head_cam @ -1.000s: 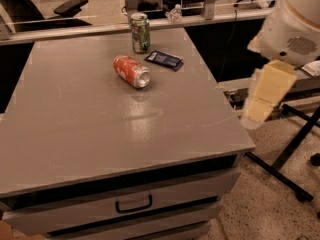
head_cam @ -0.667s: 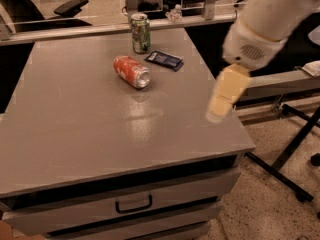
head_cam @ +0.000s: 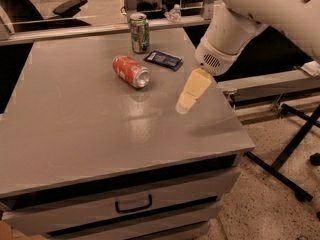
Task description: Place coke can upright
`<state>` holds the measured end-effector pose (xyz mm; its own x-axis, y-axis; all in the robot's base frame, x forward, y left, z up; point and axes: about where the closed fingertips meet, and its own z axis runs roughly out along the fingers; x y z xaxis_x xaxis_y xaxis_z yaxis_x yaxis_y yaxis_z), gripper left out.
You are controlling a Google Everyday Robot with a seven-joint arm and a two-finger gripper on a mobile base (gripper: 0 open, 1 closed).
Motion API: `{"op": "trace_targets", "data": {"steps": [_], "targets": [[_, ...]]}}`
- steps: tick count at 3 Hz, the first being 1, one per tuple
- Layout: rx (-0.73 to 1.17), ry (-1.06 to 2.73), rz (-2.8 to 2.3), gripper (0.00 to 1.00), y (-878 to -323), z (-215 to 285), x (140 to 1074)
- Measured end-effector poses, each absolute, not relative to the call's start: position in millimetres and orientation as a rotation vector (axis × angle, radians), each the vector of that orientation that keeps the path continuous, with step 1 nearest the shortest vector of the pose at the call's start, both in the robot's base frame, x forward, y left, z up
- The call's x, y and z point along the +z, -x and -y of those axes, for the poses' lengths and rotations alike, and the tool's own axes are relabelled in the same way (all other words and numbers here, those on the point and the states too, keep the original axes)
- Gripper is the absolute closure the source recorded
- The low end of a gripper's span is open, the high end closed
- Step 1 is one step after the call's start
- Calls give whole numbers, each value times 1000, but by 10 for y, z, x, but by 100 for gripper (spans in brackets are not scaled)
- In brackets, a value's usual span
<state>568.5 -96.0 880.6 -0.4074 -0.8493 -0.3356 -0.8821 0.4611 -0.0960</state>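
Toppled coke can point(head_cam: 131, 71) on table point(head_cam: 90, 134), green can point(head_cam: 139, 32) and packet point(head_cam: 163, 60) behind, gripper point(head_cam: 184, 104) hovering right, spread unclear

Arm point(head_cam: 280, 4): white shell, enters from upper right and slopes down to the left. Wrist point(head_cam: 222, 41): rounded white housing with a vented face. Gripper point(head_cam: 186, 101): pale yellow, tapered, pointing down and left, hanging over the right part of the bench point(head_cam: 75, 134).

Gripper point(head_cam: 184, 105) over table point(head_cam: 90, 139), near coke can point(head_cam: 131, 71)
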Motion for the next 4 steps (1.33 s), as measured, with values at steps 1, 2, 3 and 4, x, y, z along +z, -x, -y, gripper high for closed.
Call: {"op": "trace_targets", "data": {"steps": [1,2,3,4], "targets": [[137,1468,-2379,0,-5685,959,8805],[151,1455,-2368,0,-5692,757,9003],[140,1429,-2395,0,-5710,335,9305],[115,1360,-2489,0,-5808,9,9286]]}}
